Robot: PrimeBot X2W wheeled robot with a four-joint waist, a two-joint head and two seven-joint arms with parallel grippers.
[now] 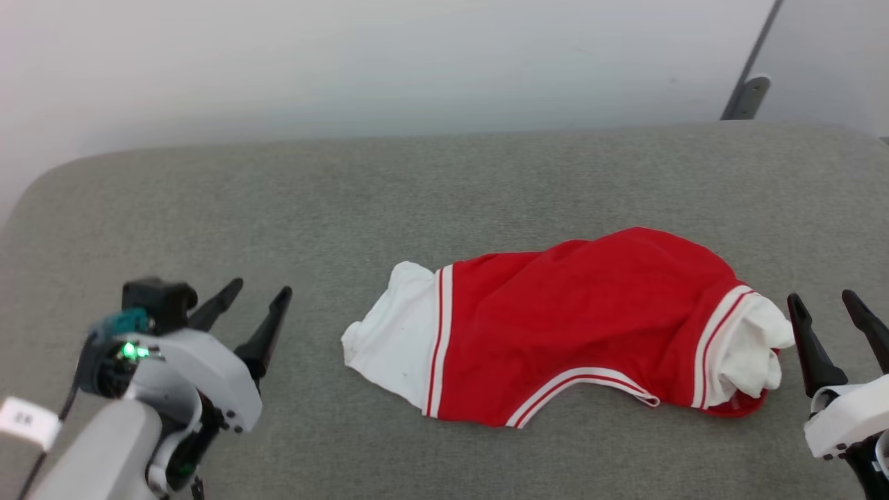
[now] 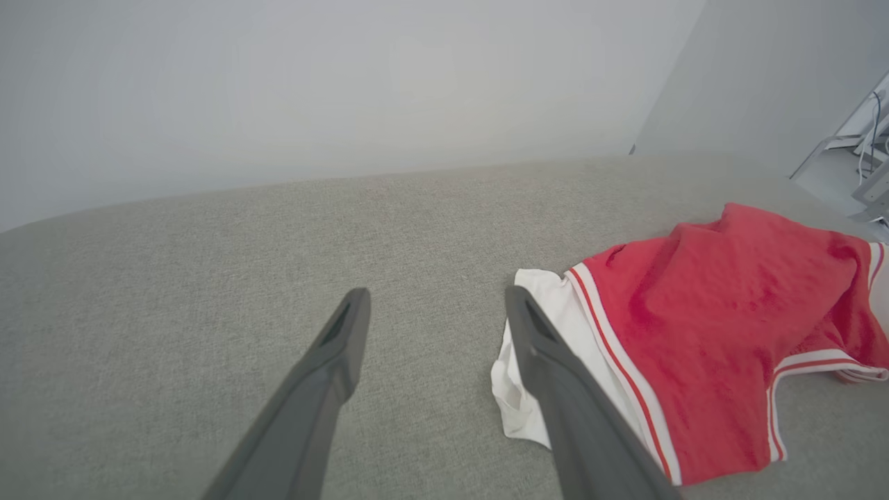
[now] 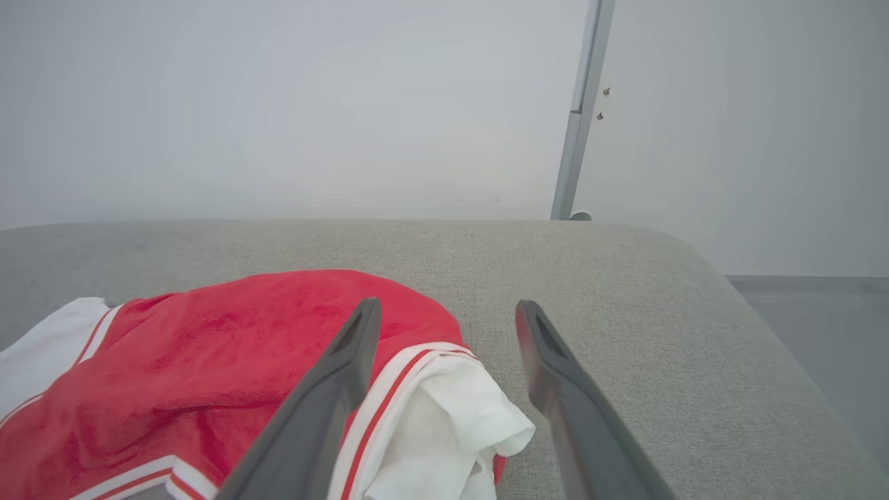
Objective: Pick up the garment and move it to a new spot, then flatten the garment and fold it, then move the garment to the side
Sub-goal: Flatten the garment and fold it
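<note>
Nearest the robot, the left gripper (image 1: 260, 289) and the right gripper (image 1: 821, 298) hover above the surface on either side of the work. Each has its two dark fingers spread apart and holds nothing. I judge they flank the cloth so that each can take one end for the first lift.

Between them lies the large bright red jersey garment with white sleeves and striped trim (image 1: 576, 326). It is rumpled and unfolded on the grey woven cushioned surface (image 1: 417, 187), so no step looks done yet.

The left wrist view puts the flat white sleeve just beside that gripper's finger. The right wrist view brings close the other sleeve, bunched and curled under. From the head it reads merely as a white lump.

Farther off, the right wrist view adds a pale metal upright (image 3: 580, 118) against the wall. The left wrist view adds cables and a stand (image 2: 868, 146).
</note>
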